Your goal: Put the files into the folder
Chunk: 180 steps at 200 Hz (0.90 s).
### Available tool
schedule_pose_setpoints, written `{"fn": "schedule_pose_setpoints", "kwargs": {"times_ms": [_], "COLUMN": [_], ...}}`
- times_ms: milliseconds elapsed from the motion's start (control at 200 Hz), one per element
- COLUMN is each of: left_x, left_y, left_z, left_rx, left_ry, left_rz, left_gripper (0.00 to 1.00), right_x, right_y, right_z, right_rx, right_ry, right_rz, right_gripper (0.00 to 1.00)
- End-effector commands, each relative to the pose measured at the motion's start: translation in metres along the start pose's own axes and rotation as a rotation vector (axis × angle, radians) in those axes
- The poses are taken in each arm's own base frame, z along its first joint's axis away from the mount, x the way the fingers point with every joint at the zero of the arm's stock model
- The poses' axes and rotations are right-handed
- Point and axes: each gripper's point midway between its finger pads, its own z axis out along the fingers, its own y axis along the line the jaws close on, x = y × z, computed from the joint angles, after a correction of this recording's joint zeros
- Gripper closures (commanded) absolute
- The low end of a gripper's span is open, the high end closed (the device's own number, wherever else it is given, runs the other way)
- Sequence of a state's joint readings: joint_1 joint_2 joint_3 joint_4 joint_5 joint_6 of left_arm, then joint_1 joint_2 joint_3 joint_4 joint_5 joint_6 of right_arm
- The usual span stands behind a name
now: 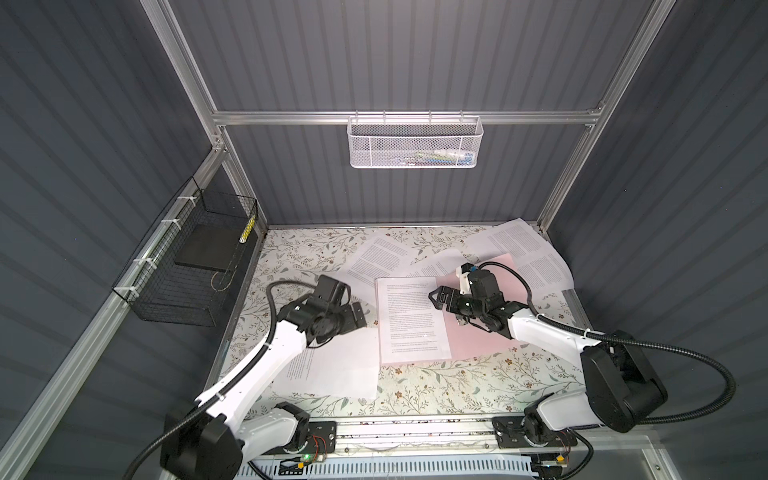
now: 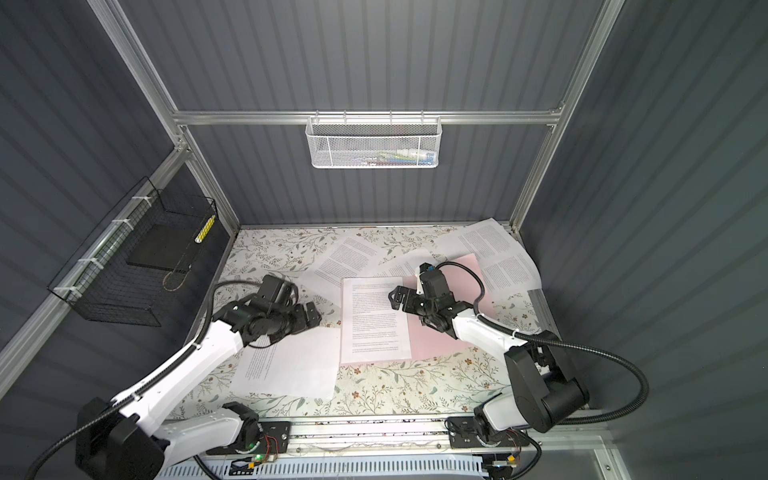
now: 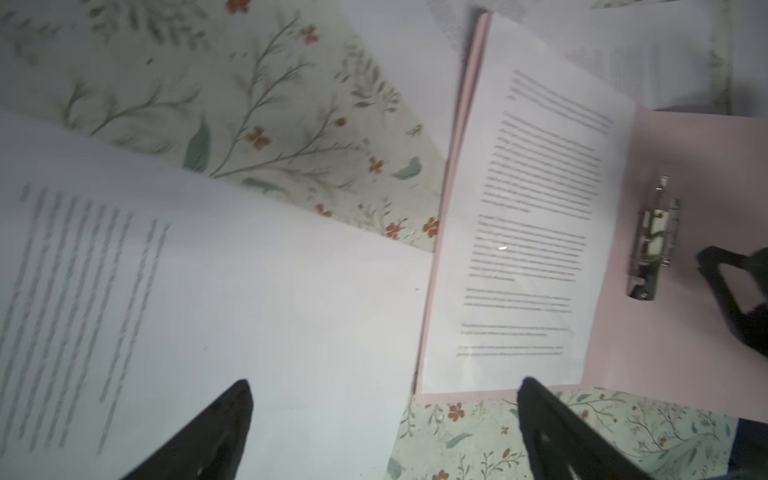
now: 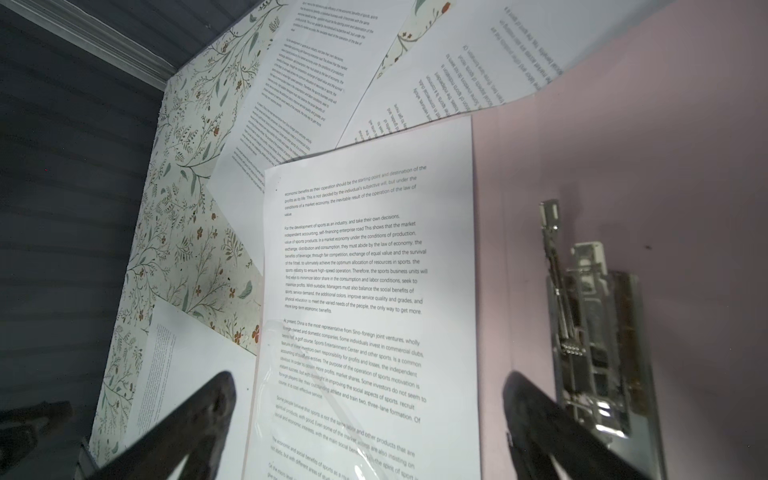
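1. Desk (image 1: 457, 390), covered in a floral print. I see it bearing everything below except the two baskets.
2. Black wire basket (image 1: 174, 286), fixed to the left wall. It holds a flat black slab (image 1: 208, 249).
3. The folder (image 1: 473, 338) (image 2: 432, 336), pale pink, lies open and flat on the desk right of centre, with the right arm reaching over it.
4. White mesh basket (image 1: 415, 143), hung on the rear rail. It holds a few small, long items, some partly blue or green.
5. The files, white printed sheets:
   - one sheet (image 1: 411, 320) (image 4: 365, 291) lies on the folder's left half;
   - a second sheet (image 1: 336, 365) (image 3: 249, 311) lies on the desk just left of the folder, partly under the left arm;
   - a third sheet (image 1: 374, 262) lies tilted behind the folder;
   - more sheets (image 1: 519, 245) overlap in the far right corner.
6. Left gripper (image 1: 357, 318) (image 3: 384, 384): jaws wide apart and holding nothing, over the gap between the near-left sheet and the folder's edge.
7. Right gripper (image 1: 434, 300) (image 4: 370, 376): jaws wide apart and holding nothing, above the sheet on the folder.
8. Metal clip (image 3: 654, 241) (image 4: 590, 332), on the folder's bare pink inside, beside the sheet and apart from it.
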<state>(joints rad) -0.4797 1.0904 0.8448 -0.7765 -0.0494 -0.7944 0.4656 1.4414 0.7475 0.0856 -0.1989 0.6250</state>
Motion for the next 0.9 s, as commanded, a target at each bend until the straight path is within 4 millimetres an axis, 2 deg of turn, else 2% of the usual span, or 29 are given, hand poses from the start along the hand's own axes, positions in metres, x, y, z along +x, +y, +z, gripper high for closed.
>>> {"fn": "schedule_pose_setpoints", "kwargs": {"times_ms": [0,80,135,280,410,745,895], "left_x": [0.018,0.022,0.022,0.021,0.020,0.024,0.023], "left_y": [0.058,0.074,0.078,0.081,0.079,0.083,0.095], "left_z": [-0.005,-0.006,-0.004,0.009,0.026,0.067,0.077], "left_rx": [-0.178,-0.200,-0.205,-0.229,-0.215,-0.177,-0.203], "left_ry": [-0.053,-0.101,-0.119,-0.115,-0.096,-0.022,-0.022], "left_rz": [-0.235,-0.316,-0.339,-0.380,-0.409,-0.480,-0.515], "left_gripper": [0.00,0.00,0.00,0.00,0.00,0.00,0.00], "right_x": [-0.006,-0.007,-0.003,0.005,0.012,0.031,0.043], "right_y": [0.014,0.030,0.046,0.069,0.075,0.105,0.121], "right_z": [0.000,0.002,0.005,0.015,0.022,0.033,0.041], "right_rx": [-0.044,-0.121,-0.193,-0.247,-0.244,-0.234,-0.243], "right_ry": [0.010,0.033,0.078,0.131,0.179,0.229,0.266], "right_rz": [-0.016,-0.020,-0.028,-0.063,-0.062,-0.162,-0.205], "right_gripper": [0.01,0.01,0.01,0.01,0.01,0.01,0.01]}}
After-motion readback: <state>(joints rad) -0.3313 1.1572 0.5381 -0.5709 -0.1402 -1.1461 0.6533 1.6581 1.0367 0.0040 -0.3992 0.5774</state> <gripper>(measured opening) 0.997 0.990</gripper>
